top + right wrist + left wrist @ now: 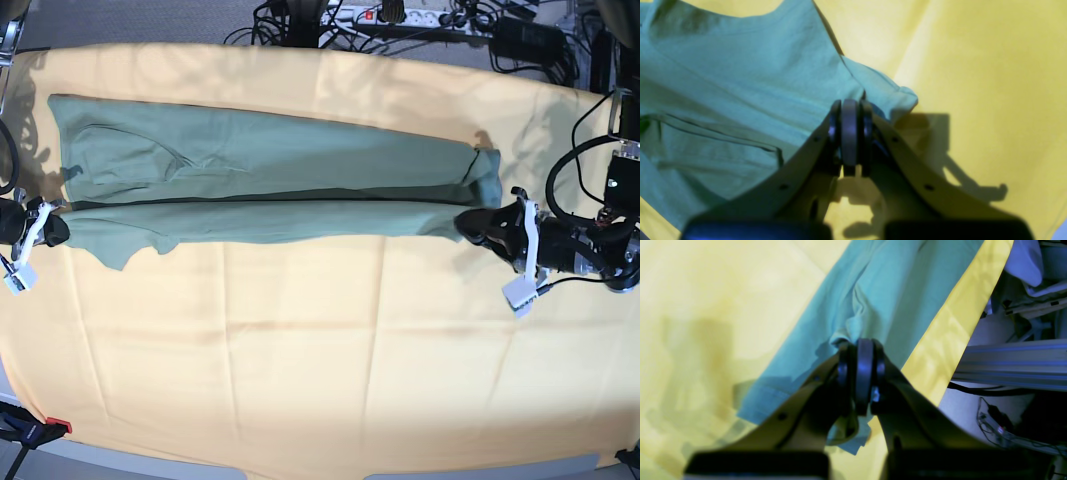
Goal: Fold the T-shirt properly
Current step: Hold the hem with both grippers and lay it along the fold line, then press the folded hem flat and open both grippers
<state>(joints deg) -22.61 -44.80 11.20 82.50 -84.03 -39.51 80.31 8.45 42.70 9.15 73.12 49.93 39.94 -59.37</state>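
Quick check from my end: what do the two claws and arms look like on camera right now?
Both claws, left and right, have black fingers. In the base view the arms are black with white brackets, and black cables loop off the left arm.

A pale yellow cloth (300, 360) covers the table (creased in places); cables (300, 15) and a power strip (400, 17) lie beyond its far edge.

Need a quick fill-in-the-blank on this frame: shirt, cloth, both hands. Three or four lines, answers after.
1. The plain sage-green knit T-shirt lies stretched lengthwise on a pale ____ cloth.
2. The left hand is ____ on the shirt's fabric.
3. The right hand grips the shirt's opposite ____.
4. In the base view the left hand sits on the ____ side.

Missing words: yellow-orange; shut; end; right
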